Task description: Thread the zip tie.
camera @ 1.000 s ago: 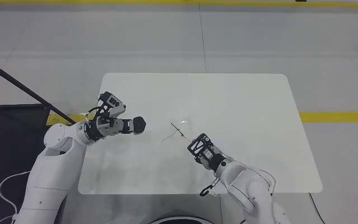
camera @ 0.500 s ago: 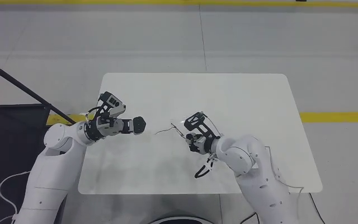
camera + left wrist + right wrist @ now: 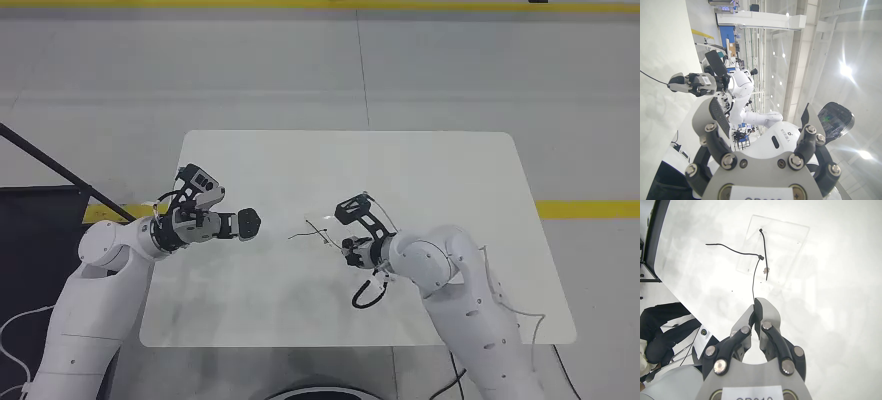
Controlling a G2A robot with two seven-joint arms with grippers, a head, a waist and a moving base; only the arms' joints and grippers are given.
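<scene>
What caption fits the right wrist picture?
The right gripper's fingers pinch a black zip tie; another tie lies on a clear plate.

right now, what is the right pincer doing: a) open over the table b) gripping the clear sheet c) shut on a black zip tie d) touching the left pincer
c: the right pincer is closed at its tips, with the black zip tie running out from between them.

You've got a white counter (image 3: 450, 180) on a pale grey floor (image 3: 300, 60) with yellow tape stripes (image 3: 590, 209), glaring ceiling lights (image 3: 845, 69) overhead, and blue workstations (image 3: 726, 36) behind.
</scene>
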